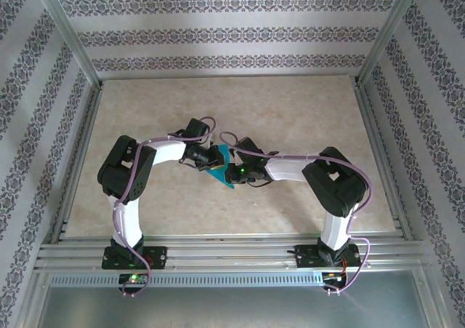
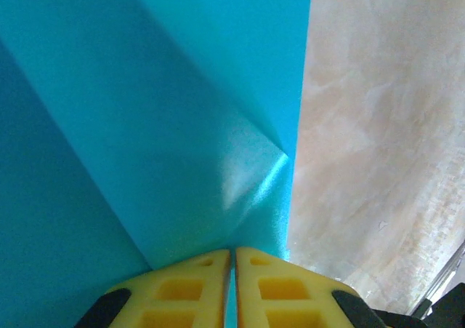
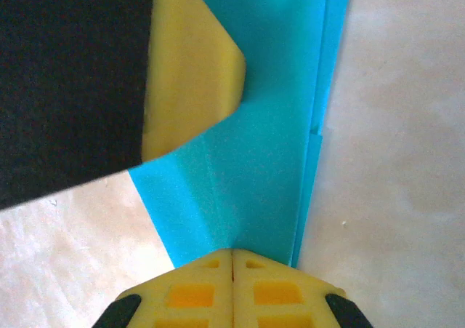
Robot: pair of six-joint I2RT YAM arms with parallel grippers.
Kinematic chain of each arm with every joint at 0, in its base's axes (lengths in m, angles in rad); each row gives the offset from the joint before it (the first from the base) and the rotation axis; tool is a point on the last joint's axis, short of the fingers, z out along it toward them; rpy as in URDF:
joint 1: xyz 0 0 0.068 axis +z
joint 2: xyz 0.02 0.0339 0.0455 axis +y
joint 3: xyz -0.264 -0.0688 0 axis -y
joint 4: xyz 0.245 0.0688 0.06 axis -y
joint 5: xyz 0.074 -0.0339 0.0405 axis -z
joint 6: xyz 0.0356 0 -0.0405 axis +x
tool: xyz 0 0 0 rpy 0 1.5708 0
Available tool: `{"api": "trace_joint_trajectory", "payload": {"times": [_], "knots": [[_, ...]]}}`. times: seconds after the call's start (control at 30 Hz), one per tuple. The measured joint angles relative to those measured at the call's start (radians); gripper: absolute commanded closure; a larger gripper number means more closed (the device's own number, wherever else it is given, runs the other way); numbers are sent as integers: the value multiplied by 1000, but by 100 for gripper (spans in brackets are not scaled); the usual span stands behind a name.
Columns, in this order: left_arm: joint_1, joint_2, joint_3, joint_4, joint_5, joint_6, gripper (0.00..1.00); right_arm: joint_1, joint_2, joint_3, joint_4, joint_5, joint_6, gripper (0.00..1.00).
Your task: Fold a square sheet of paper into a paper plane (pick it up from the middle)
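Note:
The teal-blue sheet of paper (image 1: 222,171) is folded into a pointed, layered shape and lies on the table's middle under both grippers. My left gripper (image 1: 215,158) is nearly shut on its left side; in the left wrist view a thin strip of paper (image 2: 182,124) runs between the yellow fingertips (image 2: 233,259), and a crease ends near the right edge. My right gripper (image 1: 235,170) is shut on the opposite edge; the right wrist view has stacked paper layers (image 3: 269,124) rising from its pads (image 3: 232,259). One yellow finger of the left gripper (image 3: 189,66) rests on the paper there.
The beige table (image 1: 290,117) lies under the paper. Aluminium rails (image 1: 218,252) run along the near edge, with frame posts at the sides. Patterned walls (image 1: 232,37) enclose the back and both sides. Both arms bend inward toward the centre.

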Motion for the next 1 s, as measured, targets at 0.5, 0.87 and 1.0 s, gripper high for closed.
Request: {"api": "trace_joint_trajectory", "payload": {"times": [0.5, 0.87, 1.0], "knots": [[112, 86, 153, -113, 6, 77, 86, 0, 4, 2, 13, 18, -14, 93], [164, 147, 276, -207, -43, 132, 86, 0, 4, 2, 13, 18, -15, 92], [180, 167, 331, -244, -78, 156, 86, 0, 4, 3, 16, 21, -15, 92]]}}
